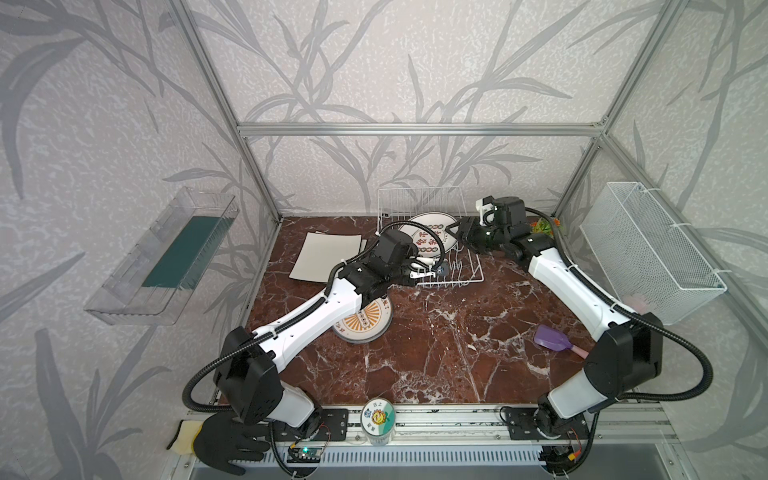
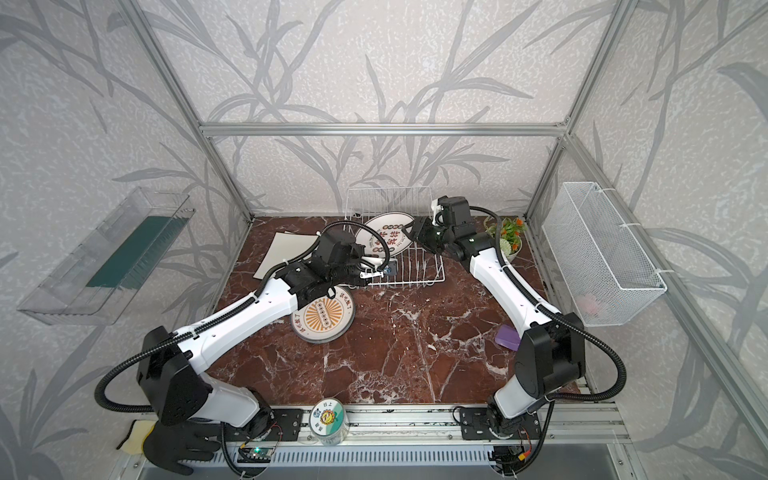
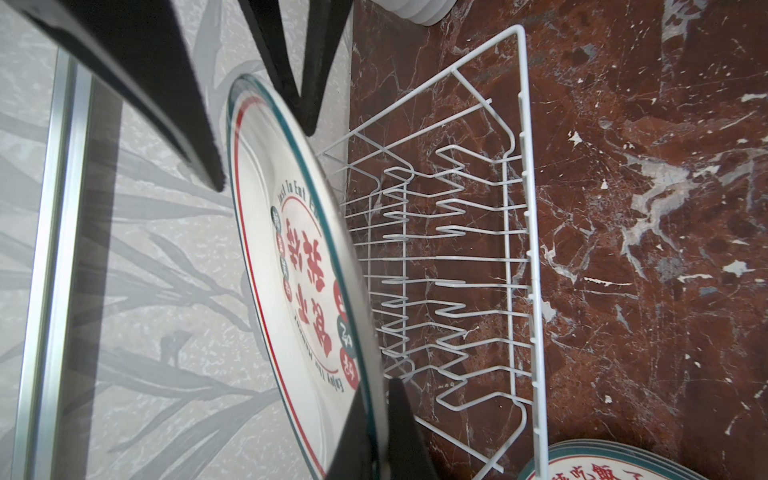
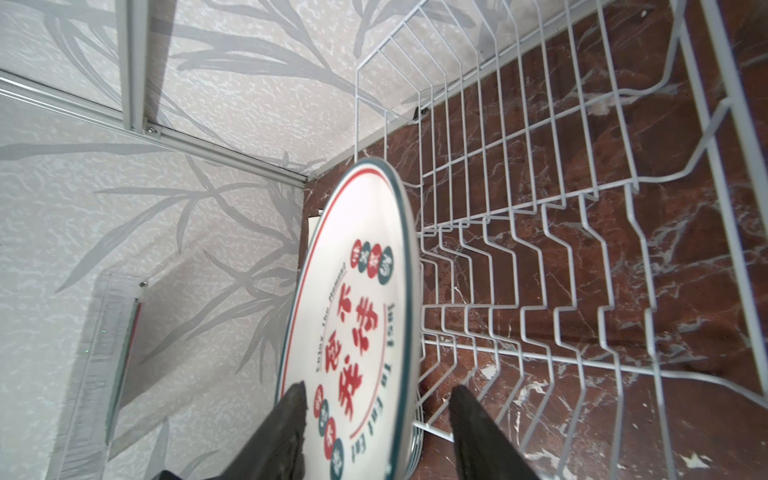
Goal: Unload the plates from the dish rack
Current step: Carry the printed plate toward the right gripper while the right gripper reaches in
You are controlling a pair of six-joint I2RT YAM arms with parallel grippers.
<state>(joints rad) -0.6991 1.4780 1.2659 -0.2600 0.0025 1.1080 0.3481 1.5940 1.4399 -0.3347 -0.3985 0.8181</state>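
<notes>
Marble table, wire rack at 12 o'clock. One red-print plate is held up above the rack. Clamped on its rim is the left gripper. At the plate's 3 o'clock the right gripper straddles the rim, jaws apart. An orange plate lies flat at 9 o'clock.

On the red-lettered plate, both my wrist views let me read two curved English lines. "Enjoy The Moment" runs along one side of the centre print and "Just To Eat" begins the line on the other. Between them stand large red Chinese characters, and 不 is the only one I make out surely. The small red and green round badges hold characters too fine for me to read. The sunburst plate shows 吃飯了 at its rim. The round canister lid reads 日上 at the top of its label.
</notes>
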